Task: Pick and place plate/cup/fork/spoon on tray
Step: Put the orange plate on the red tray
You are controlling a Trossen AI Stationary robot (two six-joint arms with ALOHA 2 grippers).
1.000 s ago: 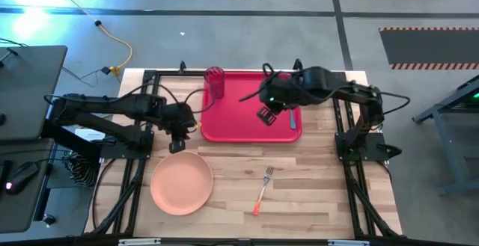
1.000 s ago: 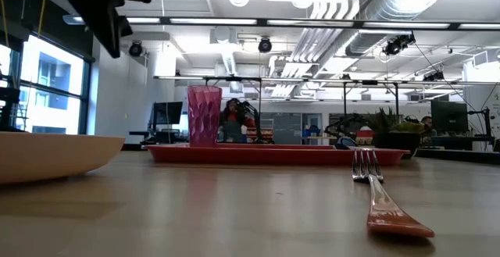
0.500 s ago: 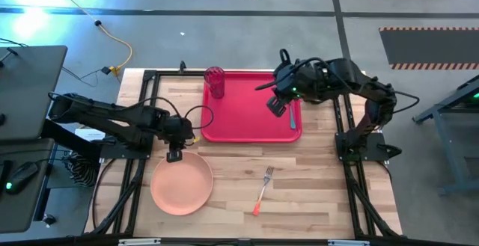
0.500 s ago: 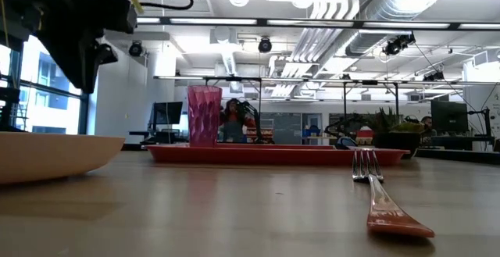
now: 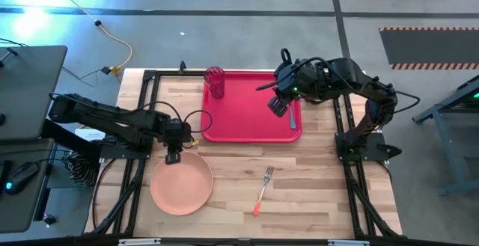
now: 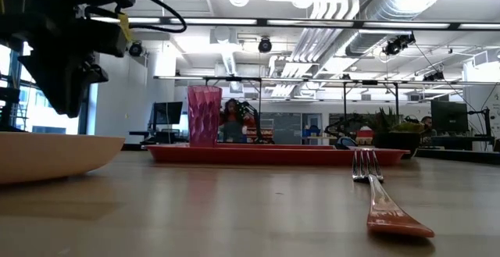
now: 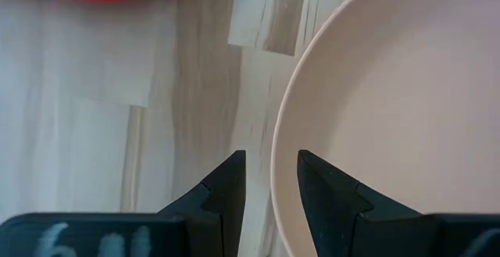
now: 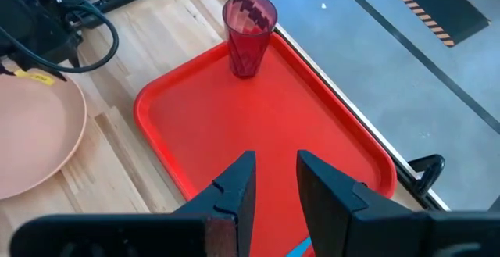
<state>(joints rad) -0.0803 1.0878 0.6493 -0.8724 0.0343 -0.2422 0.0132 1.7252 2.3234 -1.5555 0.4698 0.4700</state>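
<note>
The salmon-pink plate [image 5: 182, 182] lies on the table near the front left. My left gripper [image 5: 174, 155] is open over its far rim. In the left wrist view [image 7: 269, 187] one finger stands outside the rim [image 7: 278, 163] and one inside, and I see no touch. The red tray [image 5: 251, 126] lies at the far middle. The pink cup [image 5: 215, 81] stands in its far left corner. The spoon [image 5: 292, 120] lies by the tray's right rim. My right gripper [image 5: 278, 105] hovers open and empty above it. The fork [image 5: 262, 190] lies on the table near the front.
In the low view the plate [image 6: 47, 155] is at the left, the fork [image 6: 383, 194] at the right, and the cup [image 6: 204, 115] stands on the tray [image 6: 273, 154]. A dark potted plant [image 6: 394, 138] stands behind the tray. Bare wood lies between plate and fork.
My left gripper has gone toward the table's near edge and down, from beside the tray to the plate's far rim. My right gripper has gone a little toward the right and far edge over the tray, then stayed still.
</note>
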